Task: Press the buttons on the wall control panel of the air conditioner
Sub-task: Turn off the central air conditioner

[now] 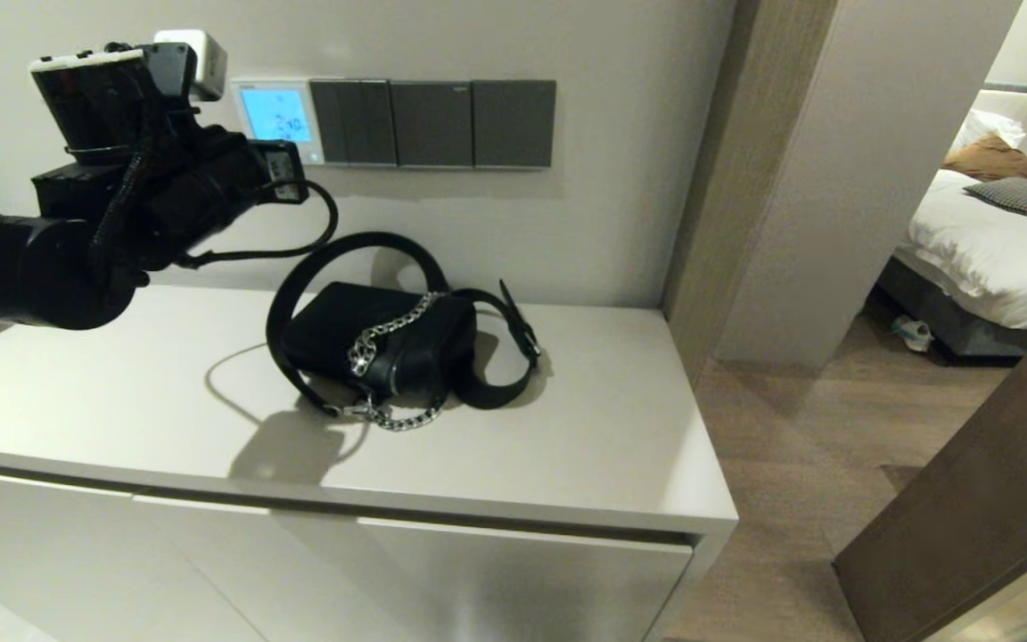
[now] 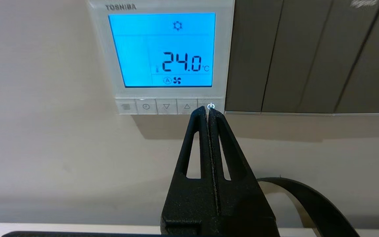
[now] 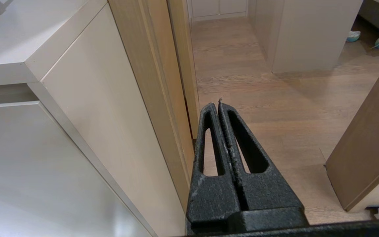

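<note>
The white wall control panel (image 1: 246, 116) hangs on the wall at upper left; in the left wrist view it (image 2: 225, 49) shows a lit blue screen reading 24.0. A row of small pale buttons (image 2: 166, 106) runs along its lower edge. My left gripper (image 2: 208, 111) is shut and empty, its tips at the rightmost button, the lit power button (image 2: 211, 106); whether they touch it I cannot tell. In the head view the left gripper (image 1: 286, 169) sits at the panel's lower edge. My right gripper (image 3: 218, 104) is shut and empty, parked low beside the cabinet, out of the head view.
Three dark grey switch plates (image 1: 433, 123) adjoin the panel on its right. A black handbag with a chain and strap (image 1: 384, 343) lies on the white cabinet top (image 1: 612, 428) below. A doorway to a bedroom with a bed (image 1: 986, 241) opens on the right.
</note>
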Robot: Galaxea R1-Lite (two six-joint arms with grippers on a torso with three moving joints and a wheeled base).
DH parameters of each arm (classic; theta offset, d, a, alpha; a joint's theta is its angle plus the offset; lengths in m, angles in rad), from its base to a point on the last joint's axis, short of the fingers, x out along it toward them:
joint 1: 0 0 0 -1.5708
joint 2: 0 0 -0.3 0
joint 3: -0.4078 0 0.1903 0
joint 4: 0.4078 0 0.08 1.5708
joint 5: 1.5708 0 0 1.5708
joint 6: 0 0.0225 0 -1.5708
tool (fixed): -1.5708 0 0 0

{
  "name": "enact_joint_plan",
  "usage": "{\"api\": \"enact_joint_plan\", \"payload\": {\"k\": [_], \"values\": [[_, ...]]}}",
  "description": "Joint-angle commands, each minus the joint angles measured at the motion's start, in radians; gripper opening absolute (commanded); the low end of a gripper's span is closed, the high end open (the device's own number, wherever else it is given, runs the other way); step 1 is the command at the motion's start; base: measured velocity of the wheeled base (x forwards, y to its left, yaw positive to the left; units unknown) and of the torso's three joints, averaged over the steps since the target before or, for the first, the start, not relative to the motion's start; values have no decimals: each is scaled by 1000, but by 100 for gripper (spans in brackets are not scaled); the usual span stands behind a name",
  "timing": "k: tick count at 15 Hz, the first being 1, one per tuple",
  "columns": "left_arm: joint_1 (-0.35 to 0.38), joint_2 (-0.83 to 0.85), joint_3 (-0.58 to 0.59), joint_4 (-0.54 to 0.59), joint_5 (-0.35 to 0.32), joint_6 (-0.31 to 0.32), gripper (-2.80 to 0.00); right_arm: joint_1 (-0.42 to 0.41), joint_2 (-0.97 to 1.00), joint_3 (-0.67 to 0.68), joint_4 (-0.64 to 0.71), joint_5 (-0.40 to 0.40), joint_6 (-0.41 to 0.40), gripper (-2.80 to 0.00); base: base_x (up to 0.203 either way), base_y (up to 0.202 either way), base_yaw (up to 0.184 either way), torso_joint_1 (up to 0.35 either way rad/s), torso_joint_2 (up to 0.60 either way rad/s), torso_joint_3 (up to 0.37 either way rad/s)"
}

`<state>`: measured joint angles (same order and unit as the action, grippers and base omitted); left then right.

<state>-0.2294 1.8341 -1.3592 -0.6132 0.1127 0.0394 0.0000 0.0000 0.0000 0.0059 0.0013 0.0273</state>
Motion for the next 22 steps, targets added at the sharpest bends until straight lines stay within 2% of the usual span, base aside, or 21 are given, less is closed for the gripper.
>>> {"api": "enact_joint_plan", "payload": {"k": [1,17,22], "values": [[2,52,-21,-9,4,2,-280,0,2,2,0,0,0,-280,0,0,0,0,0,0],[7,163,-156,3,2,2,-280,0,2,2,0,0,0,-280,0,0,0,0,0,0],[18,169,-165,1,2,2,-280,0,2,2,0,0,0,-280,0,0,0,0,0,0]]}}
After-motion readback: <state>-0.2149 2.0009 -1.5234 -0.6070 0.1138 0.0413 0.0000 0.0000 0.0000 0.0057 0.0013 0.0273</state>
